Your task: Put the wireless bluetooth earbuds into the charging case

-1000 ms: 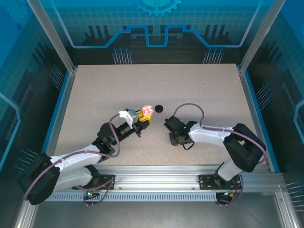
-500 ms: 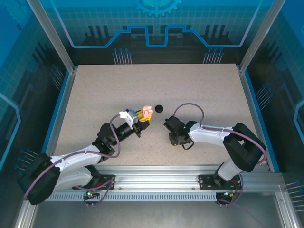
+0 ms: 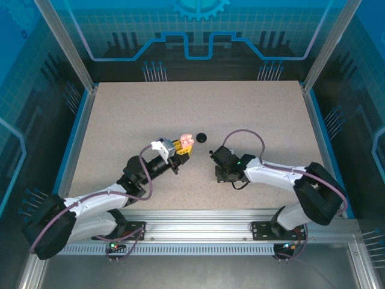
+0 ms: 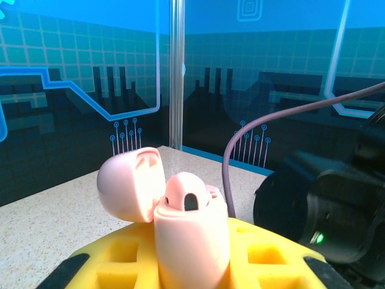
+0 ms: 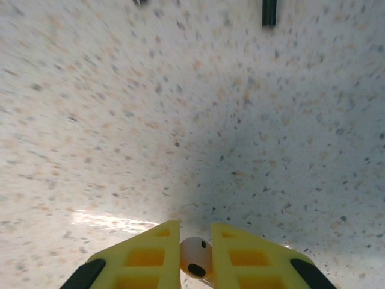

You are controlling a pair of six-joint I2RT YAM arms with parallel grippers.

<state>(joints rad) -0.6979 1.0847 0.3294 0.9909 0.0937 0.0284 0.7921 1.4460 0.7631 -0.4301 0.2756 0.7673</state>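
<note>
My left gripper (image 3: 180,149) is shut on a pale pink charging case (image 4: 191,238) with its lid (image 4: 129,183) flipped open; one pale pink earbud (image 4: 187,194) sits in the case. The same case (image 3: 186,139) shows in the top view at mid-table. My right gripper (image 3: 221,174) points down at the table, a short way right of the case. Its yellow fingers (image 5: 144,256) are closing on a second pale pink earbud (image 5: 196,257), just above the speckled tabletop (image 5: 192,108).
A small round black case (image 3: 201,137) lies on the table just right of the pink case and behind the right gripper. Blue rails and metal posts fence the table (image 3: 120,114) on all sides. The right arm's purple cable (image 4: 252,129) loops close to the left gripper.
The right arm's elbow has swung right and its wrist shifted slightly toward the back. The left arm and the pink case have stayed still.
</note>
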